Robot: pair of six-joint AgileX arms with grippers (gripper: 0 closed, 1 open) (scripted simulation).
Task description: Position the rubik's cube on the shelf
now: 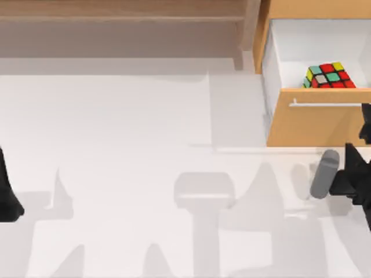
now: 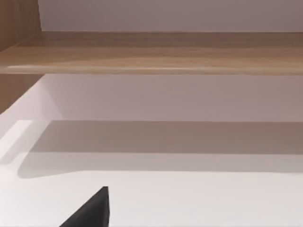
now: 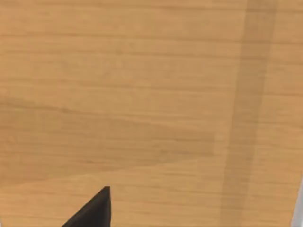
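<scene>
The rubik's cube [image 1: 329,76], black-framed with red, green, yellow and orange stickers, lies inside the open orange-wood drawer [image 1: 316,124] at the back right, close behind the drawer's front panel. The shelf [image 1: 116,17], long, low and light brown, runs along the back left with an upright post at its right end; the left wrist view looks at its flat board [image 2: 151,52]. My right gripper [image 1: 355,174] sits at the table's right edge, just in front of the drawer front and apart from the cube. My left gripper [image 1: 7,194] is parked at the left edge.
The drawer has a silver handle [image 1: 327,104] on its front and white inner walls. The right wrist view faces the drawer's wooden front [image 3: 142,94] at close range. The white table [image 1: 145,145] stretches between the arms. A grey cylindrical part [image 1: 324,174] of the right arm points toward the drawer.
</scene>
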